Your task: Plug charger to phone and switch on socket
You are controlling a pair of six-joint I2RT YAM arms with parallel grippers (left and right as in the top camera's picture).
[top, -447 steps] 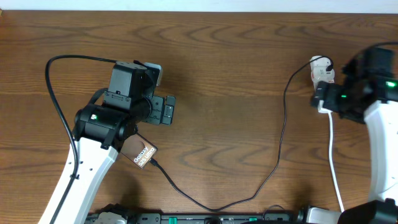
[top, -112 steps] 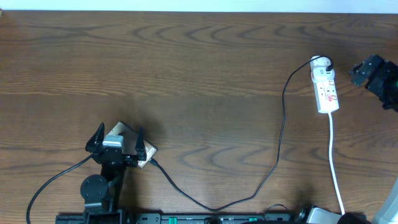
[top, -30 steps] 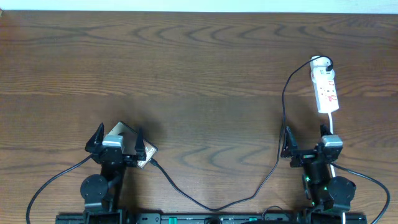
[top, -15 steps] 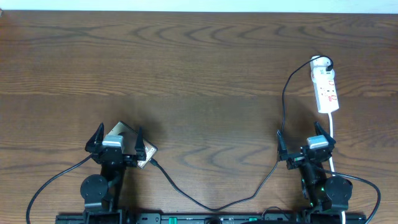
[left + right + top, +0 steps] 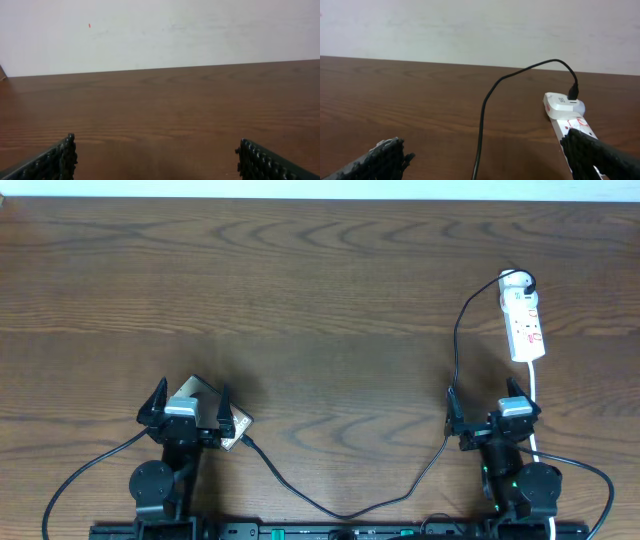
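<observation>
Overhead: left gripper (image 5: 190,395) jaws spread, holding nothing, parked over the phone (image 5: 233,426). Charger cable (image 5: 456,355) meets the phone's near corner; seating too small to confirm. Right gripper (image 5: 487,405) also spread and empty, well short of the power strip (image 5: 526,330). Switch state: cannot tell.

Risk: the cable runs just beside one right finger and the white cord (image 5: 533,385) beside the other. A reach could snag either one, unplugging the phone or dragging the strip.
</observation>
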